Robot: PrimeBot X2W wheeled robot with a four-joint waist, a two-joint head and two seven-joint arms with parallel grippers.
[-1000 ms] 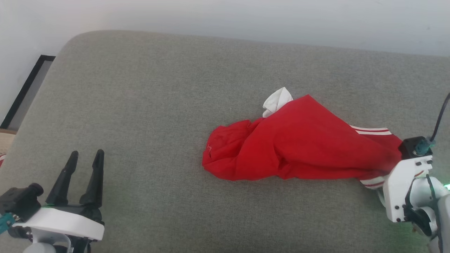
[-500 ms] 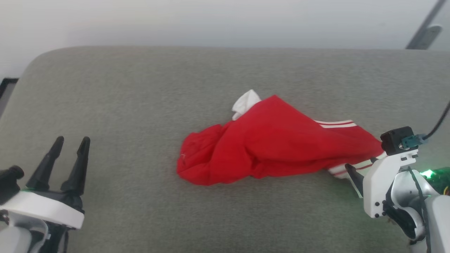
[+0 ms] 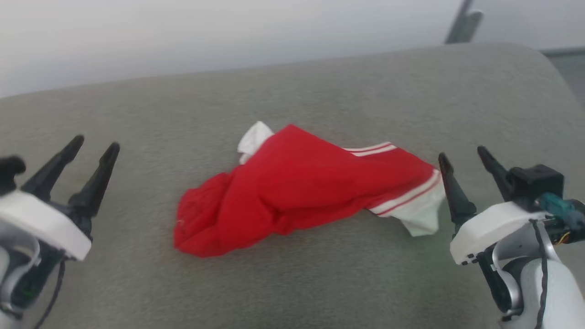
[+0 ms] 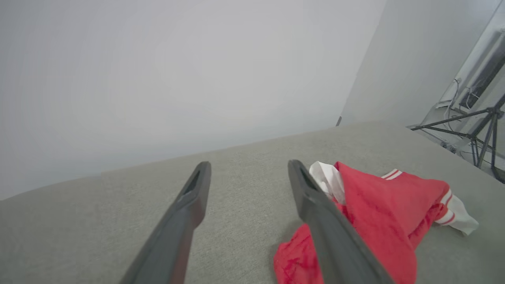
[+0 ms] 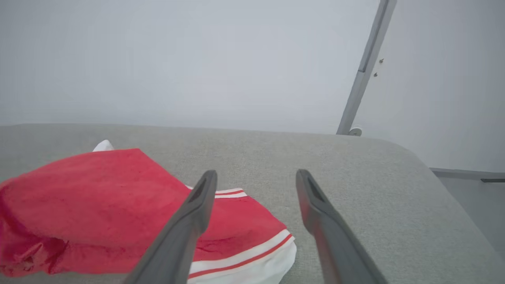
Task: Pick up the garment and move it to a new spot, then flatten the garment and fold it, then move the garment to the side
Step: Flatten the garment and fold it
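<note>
The crumpled red jersey T-shirt (image 3: 292, 192) with white striped sleeve ends, bunched mid-way on the grey fabric cushion (image 3: 320, 91), is being flanked by the left gripper (image 3: 97, 141) and right gripper (image 3: 460, 152), both being held spread and empty, probably for flattening it.

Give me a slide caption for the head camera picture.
Crumpled red garment lies on the grey cushion between the open left gripper and open right gripper.
</note>
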